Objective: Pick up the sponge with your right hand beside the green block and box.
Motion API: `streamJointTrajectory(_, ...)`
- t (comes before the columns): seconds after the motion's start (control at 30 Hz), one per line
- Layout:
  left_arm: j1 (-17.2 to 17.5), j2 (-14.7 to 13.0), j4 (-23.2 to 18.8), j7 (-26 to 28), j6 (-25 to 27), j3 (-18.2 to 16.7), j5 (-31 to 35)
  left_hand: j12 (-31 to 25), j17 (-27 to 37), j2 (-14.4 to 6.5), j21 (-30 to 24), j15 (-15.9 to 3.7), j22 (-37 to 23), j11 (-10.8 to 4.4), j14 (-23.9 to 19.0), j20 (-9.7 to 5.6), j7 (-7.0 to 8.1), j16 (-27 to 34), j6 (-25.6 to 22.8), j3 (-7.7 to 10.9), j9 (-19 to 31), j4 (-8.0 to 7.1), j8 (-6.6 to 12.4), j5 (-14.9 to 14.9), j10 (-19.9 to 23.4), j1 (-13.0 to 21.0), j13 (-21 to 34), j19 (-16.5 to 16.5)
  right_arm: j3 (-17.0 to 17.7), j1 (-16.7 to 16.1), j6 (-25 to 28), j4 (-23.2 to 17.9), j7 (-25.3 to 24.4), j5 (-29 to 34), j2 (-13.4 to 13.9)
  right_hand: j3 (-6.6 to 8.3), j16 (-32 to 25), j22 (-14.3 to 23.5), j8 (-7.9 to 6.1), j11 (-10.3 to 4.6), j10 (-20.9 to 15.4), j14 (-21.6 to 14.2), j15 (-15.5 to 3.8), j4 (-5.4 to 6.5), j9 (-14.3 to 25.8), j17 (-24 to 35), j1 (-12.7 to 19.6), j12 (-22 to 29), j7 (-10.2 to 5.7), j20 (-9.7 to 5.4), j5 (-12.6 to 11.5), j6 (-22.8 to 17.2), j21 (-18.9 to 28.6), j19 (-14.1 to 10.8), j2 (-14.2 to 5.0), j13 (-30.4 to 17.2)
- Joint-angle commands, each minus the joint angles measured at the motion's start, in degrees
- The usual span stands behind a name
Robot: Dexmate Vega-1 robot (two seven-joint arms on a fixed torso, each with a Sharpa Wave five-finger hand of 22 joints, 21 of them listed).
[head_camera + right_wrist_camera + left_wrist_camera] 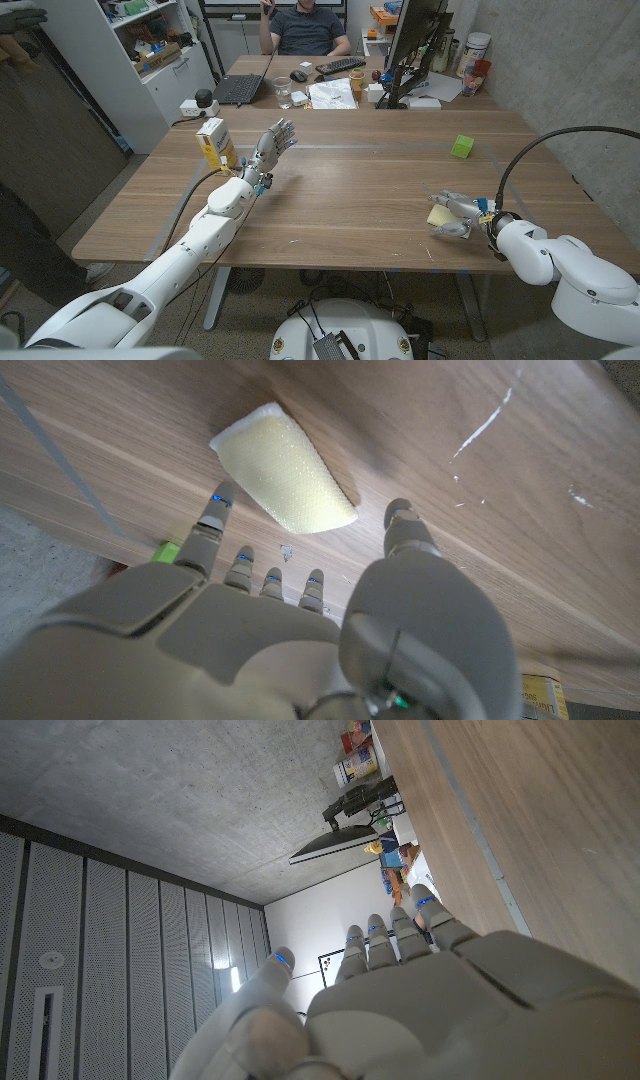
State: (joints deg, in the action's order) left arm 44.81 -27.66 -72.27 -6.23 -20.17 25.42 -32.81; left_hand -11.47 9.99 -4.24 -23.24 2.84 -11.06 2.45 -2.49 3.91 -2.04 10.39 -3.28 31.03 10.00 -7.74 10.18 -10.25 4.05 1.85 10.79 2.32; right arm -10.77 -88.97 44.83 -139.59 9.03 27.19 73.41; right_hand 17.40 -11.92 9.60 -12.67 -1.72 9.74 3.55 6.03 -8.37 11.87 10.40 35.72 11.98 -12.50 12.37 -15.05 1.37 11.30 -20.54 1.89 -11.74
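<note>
- Head view: the right hand [458, 214] lies low over the table [350, 200] near its near right edge, fingers spread and holding nothing.
- The sponge [438, 216], pale yellow, lies flat on the wood under the hand, between its thumb and fingers; whether they touch it cannot be told here.
- The green block [461, 146] stands farther back on the right half of the table, well apart from the sponge.
- The box [216, 145], yellow and white, stands upright at the far left of the table.
- The left hand [272, 145] is raised just right of the box, fingers straight and apart, gripping nothing.
- A person [305, 28] sits behind the far end, where a laptop [240, 88] and a monitor [415, 40] stand.
- Left wrist view: the left hand [400, 990] shows its palm side with fingers extended and nothing in them; the table edge [470, 830] runs beside it.
- Right wrist view: the right hand [290, 620] hovers over the sponge [285, 470], fingers open and spread on either side of it, apart from it.
- The sponge lies flat on the wood, a bit of the green block [166, 550] showing past the fingers.
</note>
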Motion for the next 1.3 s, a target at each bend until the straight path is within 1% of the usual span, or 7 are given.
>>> streamJointTrajectory(0.03, 0.1, 0.0, -0.2, -1.1, -0.8, 0.1, -0.3, -0.3, 0.1, 0.1, 0.1, 0.28, -0.1, 0.03, 0.4, 0.08, 0.23, 0.2, -0.4, -0.35, 0.2, -0.05, 0.37, -0.3, 0.0, -0.3, 0.2, 0.4, -1.0, 1.2, 1.2, -0.8, -2.9, -6.7, 4.9, 0.48, -0.1, 0.2, -0.58, -0.19, -0.2, -0.4, 0.06, 0.09, 0.3, 0.1, 0.8, 0.3, -0.12, 0.06, 0.1, -1.2, 0.2, -1.1, -0.94, 0.1)
streamJointTrajectory(0.43, 0.5, -0.2, -0.6, -1.1, -1.1, -0.4, -0.7, -0.3, 0.1, 0.2, 0.2, 0.21, -0.1, 0.16, 0.4, 0.06, 0.26, 0.2, -0.3, -0.56, 0.2, -0.06, 0.35, -0.3, 0.0, -0.4, 0.2, 0.4, -5.4, 5.1, 2.7, -1.4, -6.9, -9.8, 7.3, 0.5, 0.7, 0.0, -1.45, -0.41, -1.2, 1.1, 0.69, 0.26, 0.4, 0.1, 1.6, 0.5, -0.15, 0.37, 1.1, -4.4, -1.2, 1.1, -1.85, 0.1)
streamJointTrajectory(0.8, -0.3, 0.2, 0.8, -1.9, -1.7, -0.3, -0.7, -0.3, 0.1, 0.3, 0.2, 0.18, -0.1, 0.1, 0.3, 0.09, 0.35, 0.2, -0.3, -0.68, 0.2, -0.04, 0.35, -0.3, 0.0, -0.4, 0.2, 0.5, -15.0, 18.1, 2.2, 0.5, 4.3, -10.3, 6.6, -0.15, 1.2, -0.1, -0.05, 0.32, -0.1, 3.4, 1.85, 0.99, 0.1, 0.2, 1.0, -0.3, -0.03, 0.34, 2.6, -3.7, -1.7, 7.8, -2.75, 0.1)
streamJointTrajectory(1.03, -1.1, 0.8, 2.3, -2.6, -2.5, -0.2, -0.8, -0.3, 0.1, 0.3, 0.3, 0.21, -0.1, 0.07, 0.3, 0.08, 0.32, 0.2, -0.3, -0.73, 0.2, -0.02, 0.37, -0.3, 0.0, -0.3, 0.2, 0.6, -14.8, 19.0, 0.6, 1.4, 1.6, -14.1, 7.2, -0.1, 0.3, 0.1, 1.09, 0.56, 1.0, 1.9, 1.48, 1.29, -0.1, 0.1, 0.8, -0.6, -0.06, 0.15, 3.5, -1.7, -0.9, 7.6, -3.94, 0.1)
streamJointTrajectory(1.1, -1.5, 0.9, 2.9, -3.0, -2.5, -0.1, -0.8, -0.3, 0.1, 0.3, 0.3, 0.24, -0.1, 0.03, 0.3, 0.02, 0.29, 0.2, -0.3, -0.74, 0.2, -0.02, 0.37, -0.3, -0.1, -0.3, 0.2, 0.6, -14.7, 18.7, 0.4, 1.6, -0.8, -14.4, 6.8, -0.08, -0.7, 0.3, 0.54, 0.2, -3.6, -2.1, 0.06, 1.25, -0.2, 0.0, 0.9, 0.9, -0.11, -0.11, 4.0, -3.9, 0.5, 3.2, -5.26, 0.2)
streamJointTrajectory(1.2, -1.9, 1.2, 3.7, -3.2, -2.4, 0.0, -0.8, -0.3, 0.1, 0.4, 0.3, 0.22, -0.1, 0.02, 0.3, 0.06, 0.32, 0.2, -0.3, -0.75, 0.2, -0.01, 0.37, -0.3, 0.0, -0.3, 0.2, 0.6, -16.1, 20.0, 2.0, 1.3, -0.8, -13.6, 5.8, 0.0, -1.4, 0.1, 0.16, -0.13, -9.7, -10.2, -3.62, -0.5, -0.3, -0.1, 5.0, 1.4, -0.14, -0.99, 3.5, -8.5, 3.1, -12.8, -6.58, 0.3)
streamJointTrajectory(1.3, -2.3, 1.4, 4.4, -3.5, -2.5, 0.1, -0.8, -0.3, 0.1, 0.4, 0.3, 0.17, -0.1, 0.02, 0.3, 0.08, 0.35, 0.2, -0.3, -0.77, 0.2, 0.0, 0.38, -0.3, 0.0, -0.3, 0.2, 0.6, -16.0, 19.0, 1.5, 1.7, -4.6, -13.4, 5.7, 0.11, -3.0, -0.1, -0.67, -1.62, -17.5, -18.8, -8.86, -0.86, -0.3, 0.4, 10.4, 2.6, -0.12, -6.58, 3.1, -14.9, 3.2, -24.3, -8.06, 0.1)
